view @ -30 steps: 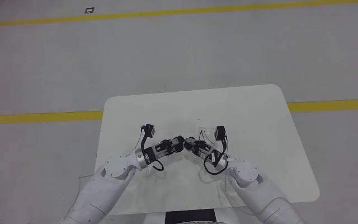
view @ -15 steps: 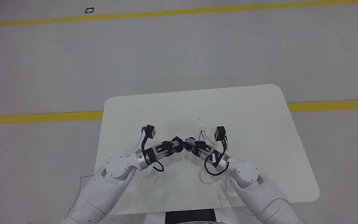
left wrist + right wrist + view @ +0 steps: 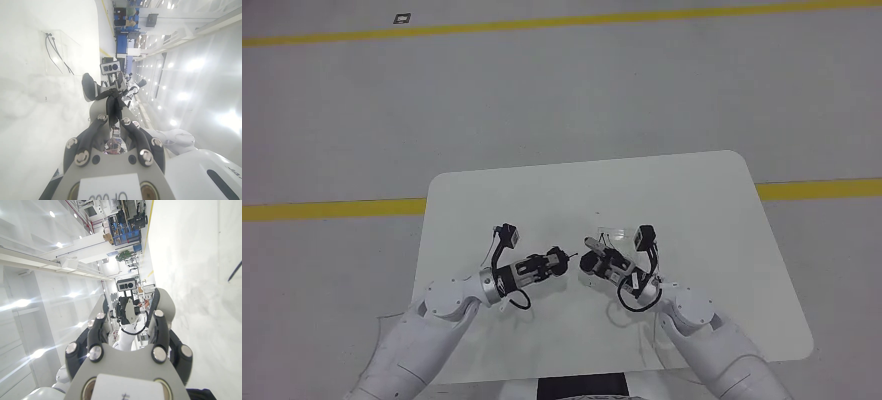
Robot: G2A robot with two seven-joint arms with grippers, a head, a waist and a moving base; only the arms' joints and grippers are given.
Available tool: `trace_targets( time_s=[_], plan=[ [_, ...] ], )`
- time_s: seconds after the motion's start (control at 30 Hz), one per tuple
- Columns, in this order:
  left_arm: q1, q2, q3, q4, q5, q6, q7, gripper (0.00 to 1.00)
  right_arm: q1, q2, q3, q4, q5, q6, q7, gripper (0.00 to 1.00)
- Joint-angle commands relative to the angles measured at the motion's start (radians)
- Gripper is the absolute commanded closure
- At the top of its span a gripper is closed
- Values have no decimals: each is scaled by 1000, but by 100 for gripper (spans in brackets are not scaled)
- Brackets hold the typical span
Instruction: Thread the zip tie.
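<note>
Left end effector (image 3: 555, 262) clamps the zip tie (image 3: 565, 256), pointing it at the right end effector (image 3: 589, 262) just opposite, whose fingers stand apart. A clear box (image 3: 610, 237) sits just beyond that one. Counter (image 3: 702, 200) edges lie well away.

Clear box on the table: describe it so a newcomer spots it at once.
Start at the white table, near its middle, just past the right claw on the side away from the robot. There sits a clear box, see-through and the table's only container, with loose black zip ties lying inside.
</note>
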Motion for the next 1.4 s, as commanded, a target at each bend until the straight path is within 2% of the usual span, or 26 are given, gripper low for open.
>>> trace_targets(
  time_s=[0.0, 0.27, 0.33, 0.37, 0.43, 0.57, 0.67, 0.73, 0.9, 0.97, 1.1, 1.3, 1.33, 1.37],
  plan=[
    [-2, 5, -10, 2, 0, -9, -40, 100, 0, 1, 4, 2, 4, -3, 19, 0],
    [-5, 7, -13, 2, 8, -16, -51, 100, 0, 1, 3, 3, 0, 1, 17, 0],
    [-9, 5, -4, -5, -12, -6, -56, 100, 10, 3, -2, 11, -3, 14, 62, 0],
    [-17, 7, -8, 10, -14, -2, -70, 100, 20, 5, 1, 24, 9, 18, 108, 0],
    [-29, 12, -13, 30, -7, 7, -122, 100, 47, 10, 4, 46, -3, 21, 198, 0],
    [-40, 23, -38, 63, -58, 17, -228, 100, 102, 10, -6, 102, 37, 15, 338, 0],
    [-49, 28, -46, 82, -89, 12, -304, 100, 161, 4, -45, 148, 69, -9, 481, 0],
    [-63, 32, -41, 99, -90, 5, -374, 100, 167, 3, -47, 156, 77, -10, 491, 0],
    [-63, 32, -41, 99, -90, 5, -374, 100, 167, 3, -47, 156, 77, -10, 491, 0],
    [-59, 31, -32, 90, -85, 2, -359, 100, 157, 0, -52, 157, 115, -9, 484, 0],
    [-63, 34, -20, 129, -89, -17, -402, 100, 196, -11, -71, 244, 214, 7, 550, 0],
    [-72, 35, -9, 174, -140, -30, -439, 100, 249, -30, -108, 354, 289, -31, 617, 0],
    [-73, 35, -9, 177, -144, -33, -438, 100, 251, -33, -114, 366, 295, -40, 623, 49],
    [-73, 35, -9, 177, -144, -33, -438, 100, 254, -35, -121, 376, 295, -47, 627, 63]
  ],
)
